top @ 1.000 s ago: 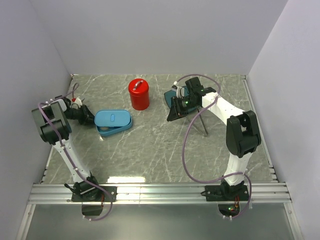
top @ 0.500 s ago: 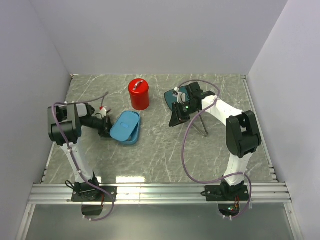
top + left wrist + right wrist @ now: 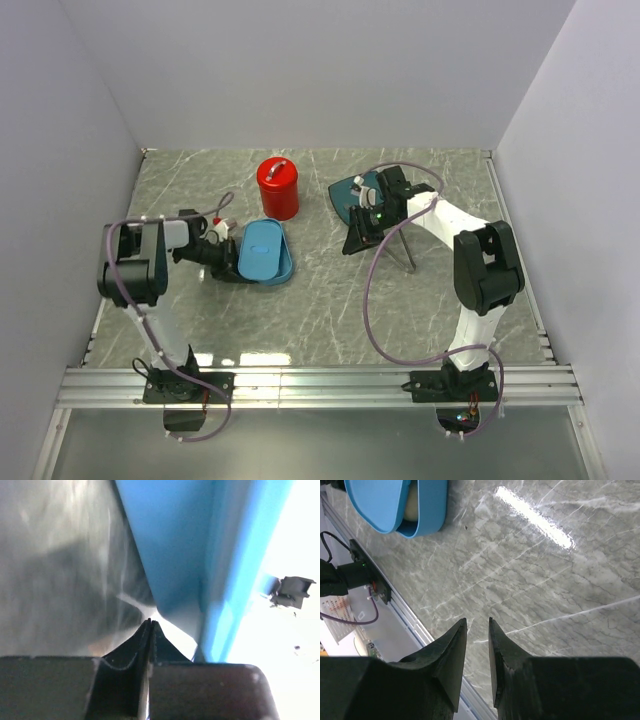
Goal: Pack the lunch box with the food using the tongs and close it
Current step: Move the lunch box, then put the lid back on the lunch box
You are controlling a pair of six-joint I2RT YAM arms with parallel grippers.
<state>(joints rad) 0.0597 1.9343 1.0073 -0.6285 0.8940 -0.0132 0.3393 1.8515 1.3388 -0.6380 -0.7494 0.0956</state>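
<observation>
The light-blue lunch box (image 3: 266,252) lies left of centre with its lid resting askew on top. In the right wrist view the lid (image 3: 377,502) overhangs the base (image 3: 431,502), and a beige piece of food (image 3: 410,506) shows in the gap. My left gripper (image 3: 230,261) is shut and empty, its tips (image 3: 150,625) right against the box's side (image 3: 170,545). The silver tongs (image 3: 405,248) lie on the table under my right forearm. My right gripper (image 3: 352,240) hangs above the table with its jaws (image 3: 476,621) a little apart and nothing between them.
A red canister (image 3: 278,187) with a metal handle stands at the back, just behind the box. A dark teal plate (image 3: 350,189) lies at the back right, half hidden by the right arm. Grey walls close in three sides of the table.
My left gripper has shut and swept rightward, pushing the lunch box to the right and turning it from crosswise to nearly lengthwise. The right gripper has barely shifted.
</observation>
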